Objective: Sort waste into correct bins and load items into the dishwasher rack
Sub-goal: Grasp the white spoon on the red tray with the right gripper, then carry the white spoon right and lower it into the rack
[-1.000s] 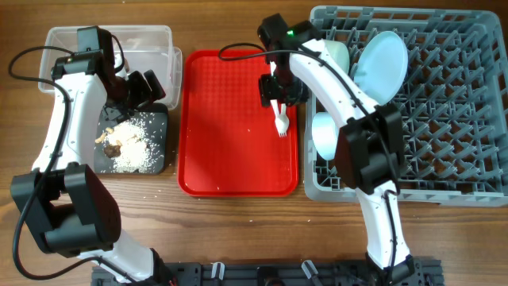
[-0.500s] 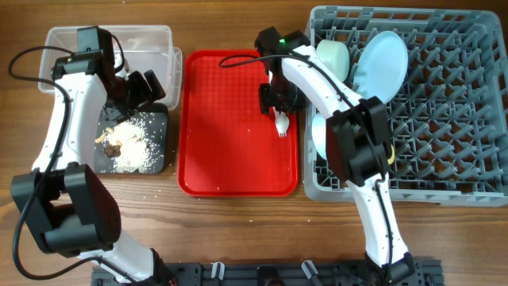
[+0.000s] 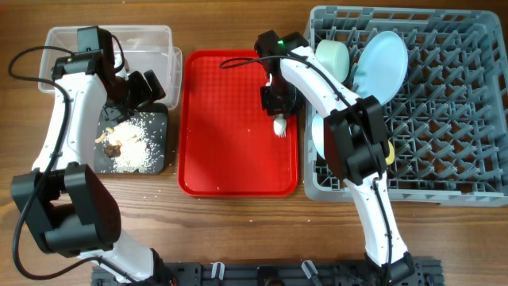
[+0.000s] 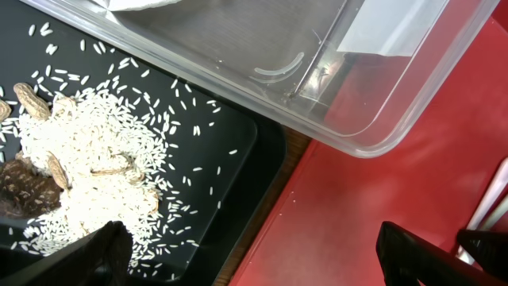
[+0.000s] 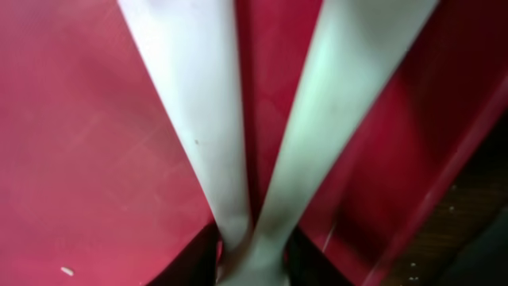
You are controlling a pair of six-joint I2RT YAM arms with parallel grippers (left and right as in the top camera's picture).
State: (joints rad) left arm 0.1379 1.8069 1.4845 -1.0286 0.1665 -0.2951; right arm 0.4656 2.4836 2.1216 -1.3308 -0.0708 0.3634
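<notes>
My right gripper is down on the red tray, shut on two white plastic handles, the fork and spoon. In the right wrist view the two handles cross between its dark fingers, and I cannot tell fork from spoon. My left gripper hangs open and empty over the border of the black tray and the red tray. The black tray holds white rice crumbs and brown scraps. White paper lies in the clear tub.
The grey rack at the right holds a light blue plate on edge and two pale bowls along its left side. The clear tub's corner overhangs the black tray.
The right gripper has moved down over the cutlery on the red tray and closed on the handles. The left arm has not moved.
</notes>
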